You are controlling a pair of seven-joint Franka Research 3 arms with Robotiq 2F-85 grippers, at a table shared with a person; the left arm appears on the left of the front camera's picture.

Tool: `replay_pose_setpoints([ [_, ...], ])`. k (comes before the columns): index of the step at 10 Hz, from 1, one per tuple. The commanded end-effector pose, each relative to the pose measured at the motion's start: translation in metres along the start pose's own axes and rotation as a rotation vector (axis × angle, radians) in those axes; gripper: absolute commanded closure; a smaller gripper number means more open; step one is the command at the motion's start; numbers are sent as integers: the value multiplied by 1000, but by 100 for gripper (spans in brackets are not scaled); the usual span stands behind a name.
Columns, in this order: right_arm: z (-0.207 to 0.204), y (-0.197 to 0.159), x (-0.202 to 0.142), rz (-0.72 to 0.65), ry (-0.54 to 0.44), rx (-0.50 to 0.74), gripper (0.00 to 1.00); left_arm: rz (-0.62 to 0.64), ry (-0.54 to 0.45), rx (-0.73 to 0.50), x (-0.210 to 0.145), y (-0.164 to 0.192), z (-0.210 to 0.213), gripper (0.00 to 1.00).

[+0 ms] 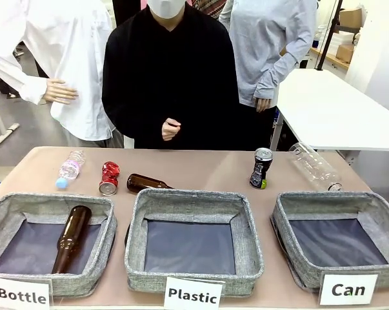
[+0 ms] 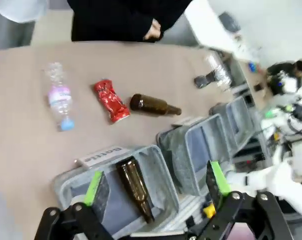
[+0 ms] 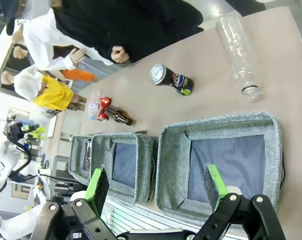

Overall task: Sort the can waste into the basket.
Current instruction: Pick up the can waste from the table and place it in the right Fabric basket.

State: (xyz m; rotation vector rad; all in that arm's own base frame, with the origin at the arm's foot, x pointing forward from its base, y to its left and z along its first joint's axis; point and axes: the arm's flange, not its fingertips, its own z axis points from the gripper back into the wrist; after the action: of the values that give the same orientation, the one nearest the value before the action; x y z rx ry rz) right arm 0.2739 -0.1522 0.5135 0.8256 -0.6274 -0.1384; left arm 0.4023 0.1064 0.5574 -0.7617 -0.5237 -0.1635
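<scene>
Red crushed can lying, black can upright, beyond grey basket.

Even overhead light is falling brightly, casting soft shadows; the left wrist view is blurring, edges bending.

The crushed can is shiny red with a silver end. The slim can is black, silver on top, with green-yellow print near its base. The Can basket is flecked grey fabric with a dark floor; its label is white with black letters. The glass bottle is brown. The small plastic bottle is clear, pink-banded, blue-capped. The table is tan.
</scene>
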Motion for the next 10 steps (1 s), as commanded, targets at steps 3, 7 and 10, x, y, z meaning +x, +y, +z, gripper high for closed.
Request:
replay_pose_setpoints([
  [3, 1, -1, 1, 20, -16, 29, 0, -72, 148, 246, 24, -37, -134, 0],
  [7, 1, -1, 1, 20, -16, 29, 0, -188, 281, 387, 6, -40, -251, 0],
  [10, 1, -1, 1, 20, -16, 29, 0, -96, 396, 493, 4, -17, -316, 0],
])
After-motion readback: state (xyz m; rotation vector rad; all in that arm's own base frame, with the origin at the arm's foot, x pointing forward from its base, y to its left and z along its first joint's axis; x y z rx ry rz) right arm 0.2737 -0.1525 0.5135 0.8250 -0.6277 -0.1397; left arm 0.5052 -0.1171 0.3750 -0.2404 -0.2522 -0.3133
